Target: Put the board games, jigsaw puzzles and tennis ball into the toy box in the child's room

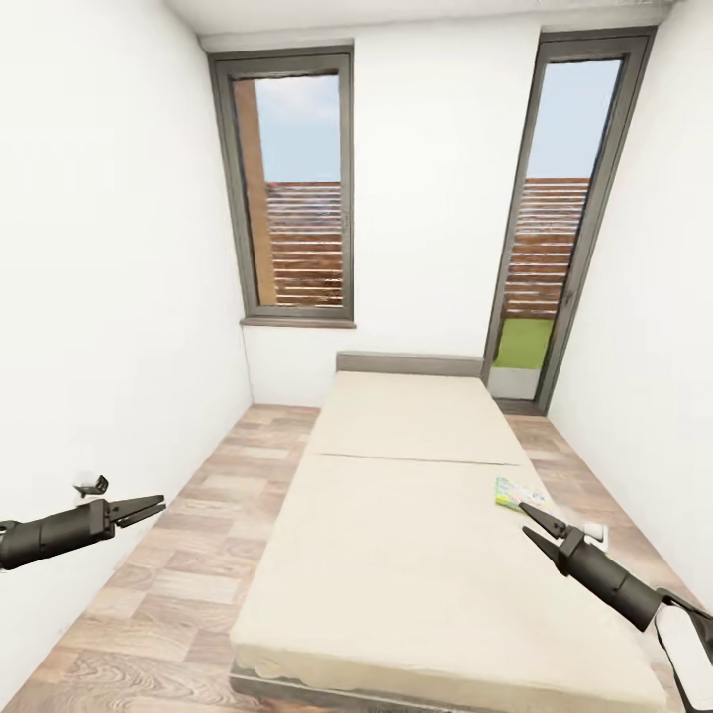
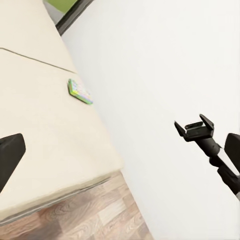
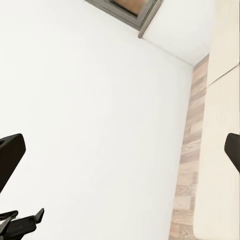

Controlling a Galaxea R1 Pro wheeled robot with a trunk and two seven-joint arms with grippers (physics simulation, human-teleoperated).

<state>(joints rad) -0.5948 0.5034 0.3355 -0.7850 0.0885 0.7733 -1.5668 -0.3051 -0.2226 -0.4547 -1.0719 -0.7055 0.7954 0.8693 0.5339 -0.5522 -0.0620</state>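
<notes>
A flat, colourful board game (image 1: 516,491) lies on the beige bed (image 1: 396,564), close to its right edge about halfway along. In the left wrist view the same board game (image 2: 79,92) sits by the mattress edge next to the white wall. My right gripper (image 1: 533,524) hovers open just in front of the game, fingertips pointing toward it and a short way apart from it. My left gripper (image 1: 149,509) is open over the floor to the left of the bed, holding nothing. The table, the toy box and the other toys are out of view.
The bed fills the middle of a narrow room with white walls on both sides. Wood floor (image 1: 188,555) runs along the bed's left side, with a thinner strip on the right. A window (image 1: 297,198) and a glass door (image 1: 555,257) are in the far wall.
</notes>
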